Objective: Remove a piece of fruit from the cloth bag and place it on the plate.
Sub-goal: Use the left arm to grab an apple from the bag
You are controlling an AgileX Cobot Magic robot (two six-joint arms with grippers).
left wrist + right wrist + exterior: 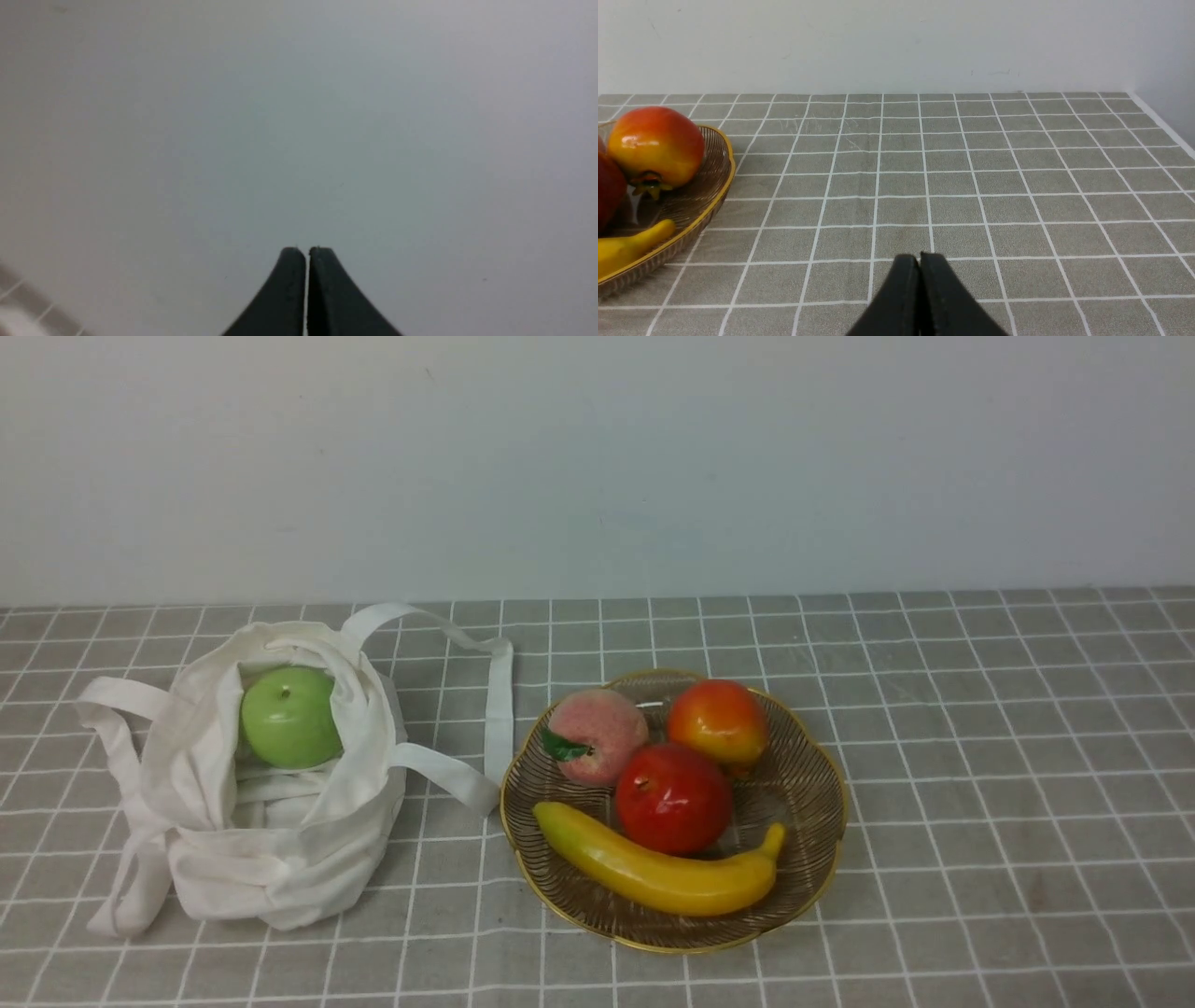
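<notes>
- Green apple [290, 717] sits in the open mouth of the cloth bag [280, 868], on the robot's left side of the table. It is round, glossy and bright green, with the small stem dimple facing up.
- White fabric folds wrap around the apple's sides and lower part, while its upper face shows clear.
- The cloth bag is slumped and crumpled on the grey checked tablecloth [980, 756]. One long strap handle [499, 700] loops out toward the plate and comes down just beside its rim.
- The plate [808, 784] lies to the right of the bag. It is a brown ribbed dish with a scalloped gold rim, and it is already busy.
- On it are a pinkish peach [602, 733] with a green leaf, an orange-red fruit [717, 721] behind, a deep red fruit [674, 798] in the middle and a yellow banana [653, 875] along the near edge.
- Left gripper [307, 249]: the dark fingers are pressed together with only a hairline between them, gripping nothing. It points at the pale wall [299, 116], with a sliver of checked cloth at the frame's corner.
- Right gripper [919, 256]: the jaws are closed tip to tip and empty, low over bare tablecloth.
- From the right wrist, the plate's rim [721, 182] sits off to one side, well apart from the fingertips, with the orange-red fruit and the banana's tip showing.
</notes>
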